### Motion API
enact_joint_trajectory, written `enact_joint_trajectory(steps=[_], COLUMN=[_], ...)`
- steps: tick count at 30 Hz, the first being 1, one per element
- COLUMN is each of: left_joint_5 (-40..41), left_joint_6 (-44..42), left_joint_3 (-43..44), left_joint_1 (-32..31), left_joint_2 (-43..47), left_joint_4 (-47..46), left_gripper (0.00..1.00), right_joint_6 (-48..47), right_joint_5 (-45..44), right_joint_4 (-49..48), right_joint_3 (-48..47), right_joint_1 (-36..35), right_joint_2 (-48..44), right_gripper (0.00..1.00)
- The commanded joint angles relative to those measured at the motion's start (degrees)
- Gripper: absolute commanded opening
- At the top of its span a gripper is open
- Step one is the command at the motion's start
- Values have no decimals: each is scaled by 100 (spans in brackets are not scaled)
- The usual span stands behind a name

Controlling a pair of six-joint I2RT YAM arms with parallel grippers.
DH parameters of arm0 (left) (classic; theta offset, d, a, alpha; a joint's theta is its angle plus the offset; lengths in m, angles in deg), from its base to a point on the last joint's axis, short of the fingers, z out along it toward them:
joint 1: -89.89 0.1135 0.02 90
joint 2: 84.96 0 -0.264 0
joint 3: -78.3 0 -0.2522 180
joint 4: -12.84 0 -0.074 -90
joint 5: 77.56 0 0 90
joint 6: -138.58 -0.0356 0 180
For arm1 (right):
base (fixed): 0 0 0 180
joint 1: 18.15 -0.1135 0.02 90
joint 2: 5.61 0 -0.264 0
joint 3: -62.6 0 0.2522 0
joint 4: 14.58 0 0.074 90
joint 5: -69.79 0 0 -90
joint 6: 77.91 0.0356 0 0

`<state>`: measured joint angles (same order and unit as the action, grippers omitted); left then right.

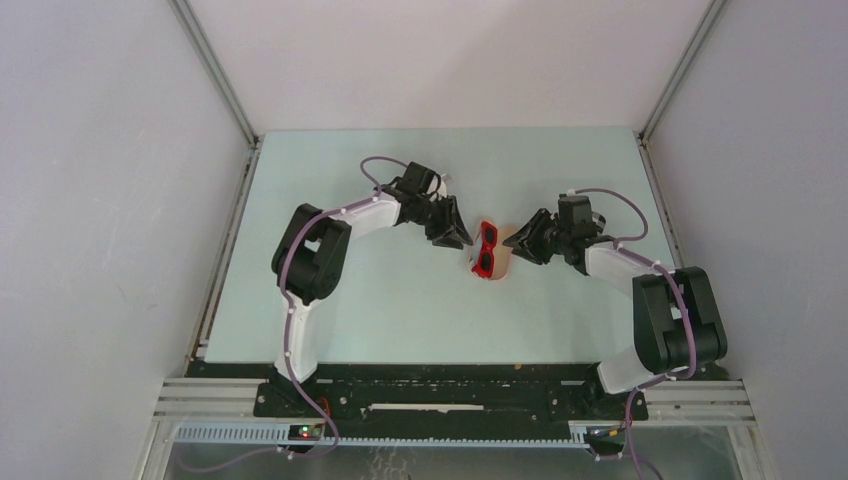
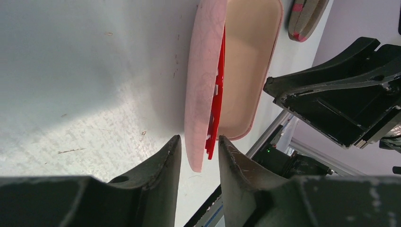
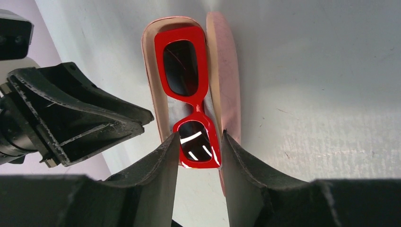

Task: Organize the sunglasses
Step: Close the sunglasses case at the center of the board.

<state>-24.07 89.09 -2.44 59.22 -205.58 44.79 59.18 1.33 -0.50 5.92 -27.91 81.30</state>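
The red sunglasses (image 1: 487, 248) lie folded in the tan tray of an open pink case (image 1: 497, 270) at mid-table. In the right wrist view the red sunglasses (image 3: 184, 71) rest lenses up. My right gripper (image 3: 199, 139) has its fingers part open on either side of the near lens frame. The pink case lid (image 2: 203, 71) stands on edge beside the red frame (image 2: 216, 104). My left gripper (image 2: 199, 146) is open, and its tips straddle the lid's end and the frame's corner with slack on the lid side. From above, the left gripper (image 1: 462, 240) and the right gripper (image 1: 515, 243) face each other across the case.
A second oblong case (image 2: 307, 16), brownish with pink stripes, lies beyond the pink one in the left wrist view. The pale green table (image 1: 350, 300) is walled by a metal frame (image 1: 215, 75) at the back corners. Both arm bases sit at the near edge.
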Motion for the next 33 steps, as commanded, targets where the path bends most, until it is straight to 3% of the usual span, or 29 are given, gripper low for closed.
enact_joint_trajectory(steps=[1, 15, 33], left_joint_5=[-233, -299, -407], left_joint_6=[-43, -26, -13], left_joint_3=[398, 503, 702], left_joint_1=[9, 1, -42], left_joint_2=[-69, -248, -504], left_joint_4=[61, 87, 158], left_gripper=[39, 35, 28], right_joint_6=[52, -16, 131], right_joint_5=[-59, 113, 315], right_joint_4=[-173, -192, -458], right_joint_3=[55, 64, 64], right_joint_1=[39, 189, 186], right_joint_2=[-208, 164, 419], right_gripper=[46, 54, 28])
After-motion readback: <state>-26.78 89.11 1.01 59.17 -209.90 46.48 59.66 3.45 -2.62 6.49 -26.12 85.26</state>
